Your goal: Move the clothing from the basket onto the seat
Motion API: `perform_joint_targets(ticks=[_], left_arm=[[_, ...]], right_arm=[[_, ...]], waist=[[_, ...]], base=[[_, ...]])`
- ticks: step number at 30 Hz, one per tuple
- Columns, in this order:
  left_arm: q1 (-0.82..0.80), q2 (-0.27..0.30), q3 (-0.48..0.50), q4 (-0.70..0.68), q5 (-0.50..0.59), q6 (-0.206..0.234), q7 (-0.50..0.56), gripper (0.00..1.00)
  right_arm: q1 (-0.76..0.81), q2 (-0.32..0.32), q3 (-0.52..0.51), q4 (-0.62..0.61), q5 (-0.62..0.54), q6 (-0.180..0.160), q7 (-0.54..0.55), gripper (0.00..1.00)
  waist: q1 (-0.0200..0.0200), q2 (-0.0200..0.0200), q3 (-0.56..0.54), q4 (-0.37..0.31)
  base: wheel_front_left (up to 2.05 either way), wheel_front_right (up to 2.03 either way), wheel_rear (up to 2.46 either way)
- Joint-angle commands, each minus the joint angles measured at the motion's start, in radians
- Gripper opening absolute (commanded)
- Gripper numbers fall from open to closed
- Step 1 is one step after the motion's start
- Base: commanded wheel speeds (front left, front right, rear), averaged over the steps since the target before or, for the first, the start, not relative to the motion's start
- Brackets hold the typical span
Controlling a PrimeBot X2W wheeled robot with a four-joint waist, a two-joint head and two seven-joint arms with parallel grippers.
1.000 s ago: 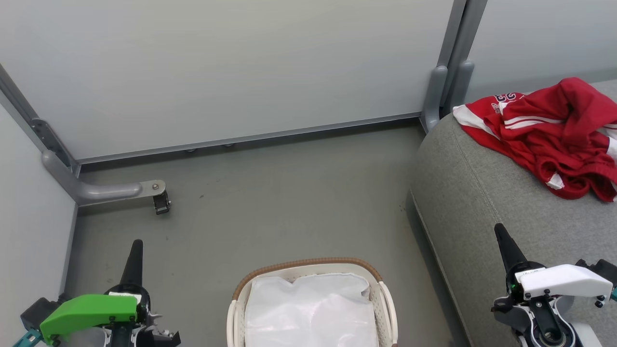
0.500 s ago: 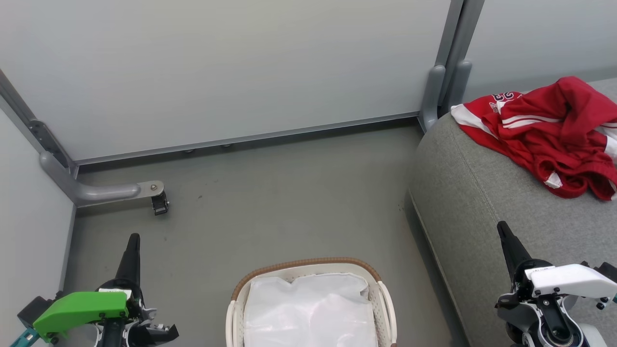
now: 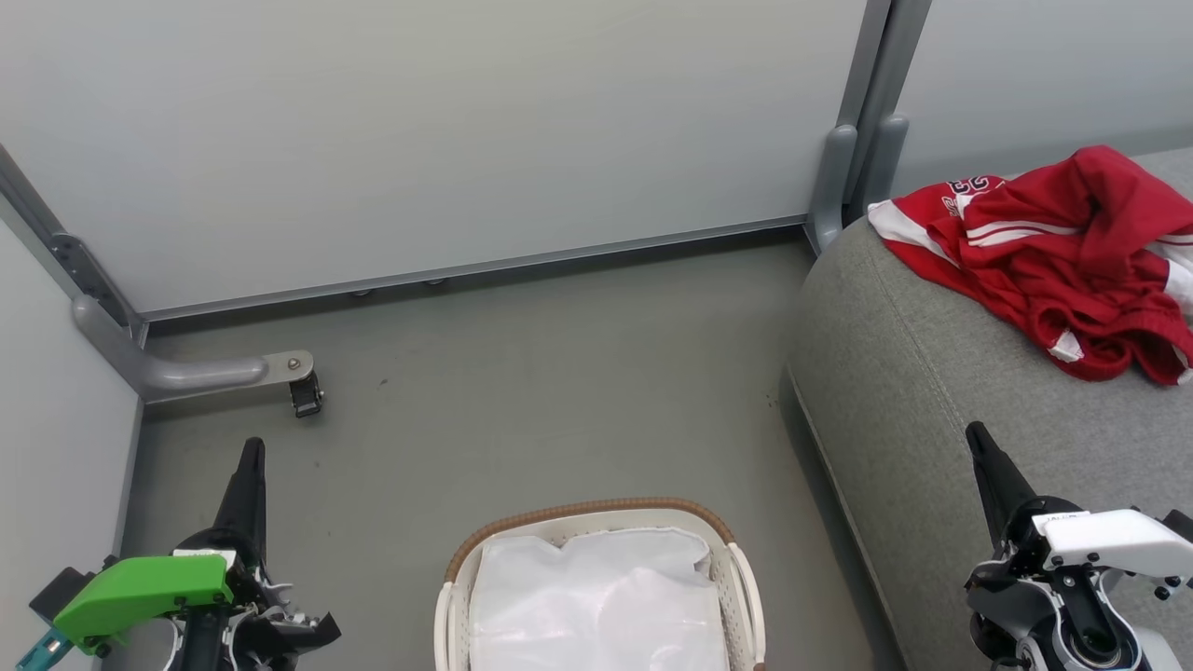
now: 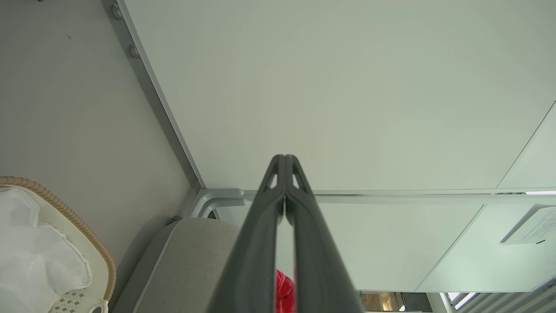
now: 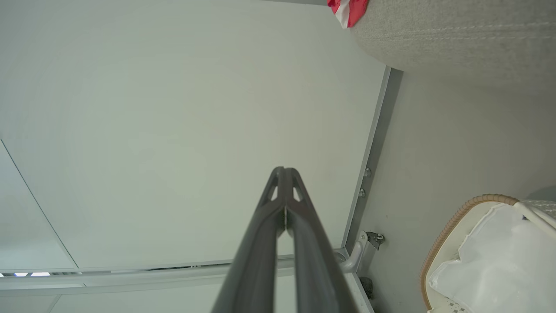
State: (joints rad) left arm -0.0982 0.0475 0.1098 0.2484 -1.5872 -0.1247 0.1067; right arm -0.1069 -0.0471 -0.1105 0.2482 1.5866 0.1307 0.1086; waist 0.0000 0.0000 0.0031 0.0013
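Note:
The red clothing (image 3: 1053, 252) with white stripes lies crumpled on the grey seat (image 3: 932, 401) at the right; a corner of the clothing (image 5: 347, 8) and a red scrap of it (image 4: 284, 289) show in the wrist views. On the floor at bottom centre stands the white basket (image 3: 596, 517) with its brown rim, holding a glossy white liner sheet (image 3: 596, 596). My left gripper (image 3: 250, 452) is shut and empty over the floor left of the basket. Shut and empty too, my right gripper (image 3: 977, 436) hangs over the seat's near part. The fingertips meet in both wrist views (image 4: 284, 158) (image 5: 284, 170).
Grey partition panels (image 3: 419, 140) close off the back and left. A metal foot with a castor (image 3: 303, 391) juts onto the floor at left. A grey post (image 3: 853, 158) stands at the seat's far corner. Open floor (image 3: 559, 382) lies between basket and back panel.
The head view has drifted slightly. Both grippers have shifted a little in the picture, still shut. The clothing, basket and seat stay where they were.

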Motion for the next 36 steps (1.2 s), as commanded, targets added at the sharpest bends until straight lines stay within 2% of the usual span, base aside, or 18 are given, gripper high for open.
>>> perform_joint_targets(ticks=[1,36], left_arm=[[-0.017,0.005,0.006,-0.005,-0.021,-0.009,0.007,0.00],[-0.016,0.005,0.007,-0.005,-0.027,-0.009,0.011,0.00]], right_arm=[[-0.002,-0.006,-0.005,-0.006,0.019,0.000,0.006,0.00],[-0.002,-0.006,-0.006,-0.006,0.028,0.000,0.008,0.00]], waist=[[0.0000,0.0000,0.000,0.000],[0.0000,0.0000,0.000,-0.001]], base=[[0.00,0.00,0.00],[0.00,0.00,0.00]])
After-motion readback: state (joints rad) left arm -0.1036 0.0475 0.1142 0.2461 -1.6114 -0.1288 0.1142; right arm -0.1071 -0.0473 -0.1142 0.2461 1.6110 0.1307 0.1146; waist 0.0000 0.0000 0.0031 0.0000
